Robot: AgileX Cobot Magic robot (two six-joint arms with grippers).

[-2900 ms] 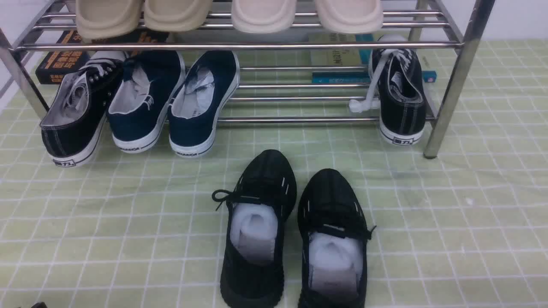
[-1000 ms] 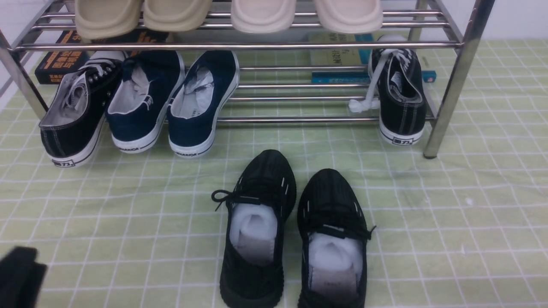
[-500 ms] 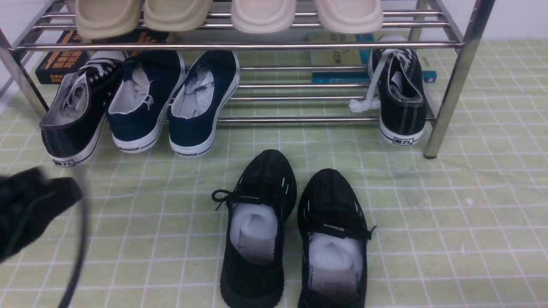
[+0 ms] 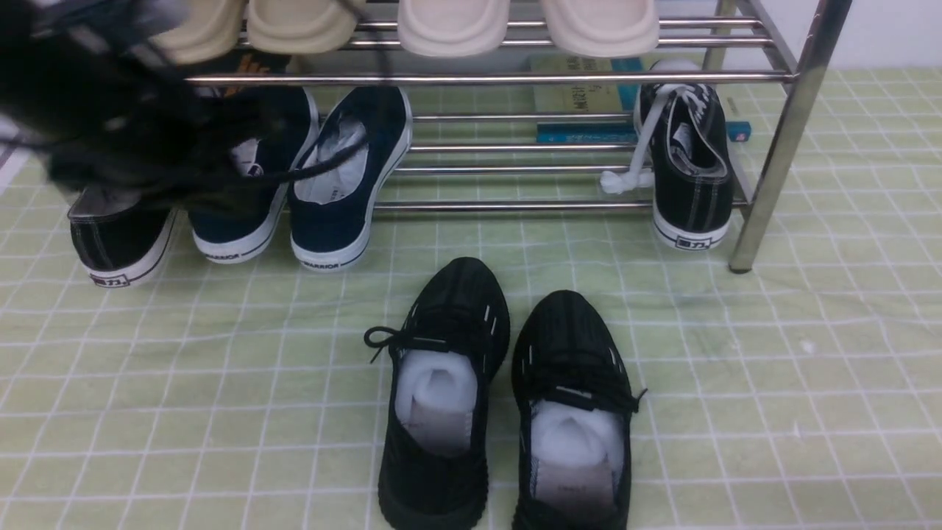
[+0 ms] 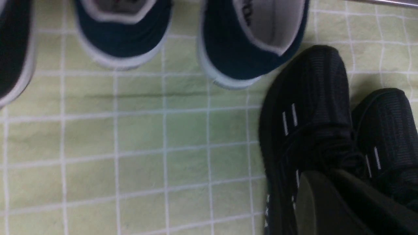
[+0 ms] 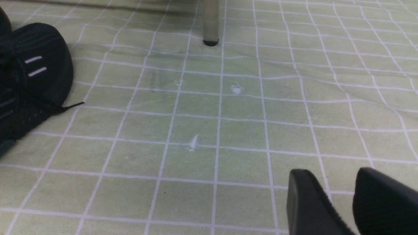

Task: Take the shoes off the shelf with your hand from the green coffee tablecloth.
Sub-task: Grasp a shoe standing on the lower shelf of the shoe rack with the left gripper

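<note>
Hand (image 4: 243, 154) now covers part of navy slip-ons (image 4: 346, 184).

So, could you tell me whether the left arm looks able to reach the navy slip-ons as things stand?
Probably yes: the left arm already hangs over the nearer one, and the other navy slip-on sits with its heel jutting past the rack, though the upper tier may hinder a steep approach.
</note>
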